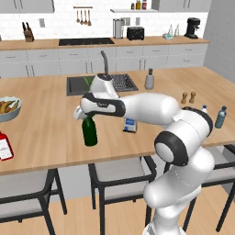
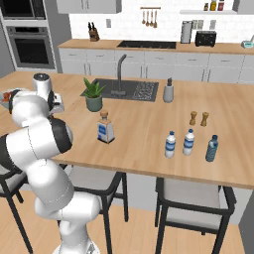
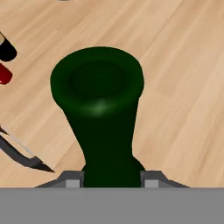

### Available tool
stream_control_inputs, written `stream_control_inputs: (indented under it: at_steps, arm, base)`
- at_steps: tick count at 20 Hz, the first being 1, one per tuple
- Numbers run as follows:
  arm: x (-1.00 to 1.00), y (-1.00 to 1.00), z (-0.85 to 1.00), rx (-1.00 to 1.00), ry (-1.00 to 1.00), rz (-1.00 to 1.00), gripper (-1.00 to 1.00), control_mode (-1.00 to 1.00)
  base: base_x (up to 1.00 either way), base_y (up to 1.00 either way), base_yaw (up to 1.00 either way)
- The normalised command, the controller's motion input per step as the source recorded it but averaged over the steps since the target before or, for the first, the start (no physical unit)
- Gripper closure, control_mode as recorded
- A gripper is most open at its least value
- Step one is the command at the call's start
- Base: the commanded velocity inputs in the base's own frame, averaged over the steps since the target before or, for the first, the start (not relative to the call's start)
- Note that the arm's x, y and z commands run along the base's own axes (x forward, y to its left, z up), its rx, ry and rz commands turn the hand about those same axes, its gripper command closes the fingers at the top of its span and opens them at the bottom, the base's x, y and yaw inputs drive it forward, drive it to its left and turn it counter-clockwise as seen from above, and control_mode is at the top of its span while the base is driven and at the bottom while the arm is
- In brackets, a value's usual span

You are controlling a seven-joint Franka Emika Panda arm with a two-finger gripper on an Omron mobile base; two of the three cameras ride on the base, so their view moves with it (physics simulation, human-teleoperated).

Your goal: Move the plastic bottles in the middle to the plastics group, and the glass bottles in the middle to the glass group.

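At the centre left of the left base view, the pincer [image 1: 87, 115] is clenching the slim neck of the green wine bottle [image 1: 90, 132], whose dark body is hanging directly beneath it over the wooden worktop [image 1: 46, 137]; whether its base is touching the wood cannot be told. Looking along the hand view, the green wine bottle [image 3: 98, 113] is filling the middle of the frame, its neck sitting between the two finger tips [image 3: 151, 181] at the bottom edge. Low at the left edge of the left base view, the red bottle [image 1: 4, 147] is standing well apart from the pincer. Right of the pincer, the square clear bottle [image 1: 130, 125] is resting on the worktop, and three small water bottles [image 2: 188, 143] are standing together at the right of the right base view.
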Motion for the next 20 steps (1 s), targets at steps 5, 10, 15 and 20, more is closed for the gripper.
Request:
stream_control_inputs:
  at_steps: [5, 10, 15, 20]
  arm:
    - [-0.52, 0.56, 0.00, 0.00, -0.06, 0.24, 1.00, -1.00]
    - [-0.18, 0.50, 0.00, 0.00, -0.13, 0.13, 1.00, -1.00]
    - [0.01, 0.60, 0.06, 0.00, -0.01, 0.02, 1.00, -1.00]
    - [0.08, 0.58, 0.01, 0.02, 0.00, 0.00, 1.00, -1.00]
  base:
    - [0.00, 0.00, 0.00]
    - [0.00, 0.00, 0.00]
    - [0.00, 0.00, 0.00]
    - [0.00, 0.00, 0.00]
